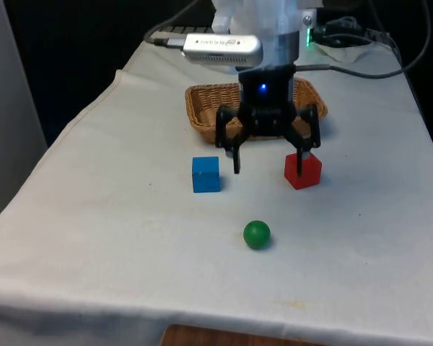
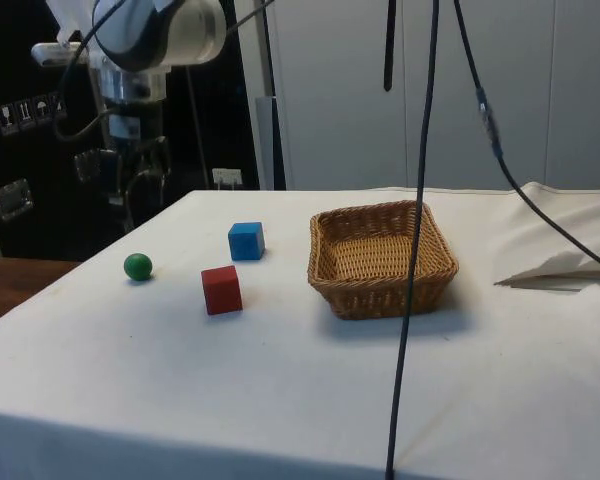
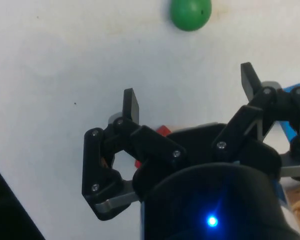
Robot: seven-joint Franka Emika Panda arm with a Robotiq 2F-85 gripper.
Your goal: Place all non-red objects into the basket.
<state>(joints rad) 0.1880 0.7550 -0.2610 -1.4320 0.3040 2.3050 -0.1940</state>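
My gripper (image 1: pixel 268 169) hangs open and empty above the cloth, between the blue cube (image 1: pixel 206 174) and the red cube (image 1: pixel 303 171) as the front view shows it. The green ball (image 1: pixel 257 234) lies nearer the table's front edge. In the side view the gripper (image 2: pixel 132 200) is high over the green ball (image 2: pixel 137 266), with the red cube (image 2: pixel 221 289) and blue cube (image 2: pixel 246 240) beside it. The wrist view has the green ball (image 3: pixel 190 13) just beyond my gripper (image 3: pixel 190 89). The wicker basket (image 1: pixel 202 92) stands empty behind the cubes.
In the side view, black cables (image 2: pixel 420 200) hang down in front of the basket (image 2: pixel 380 300). A fold of cloth (image 2: pixel 550 265) lies at the far right. More cables (image 1: pixel 361 68) run across the table's far end.
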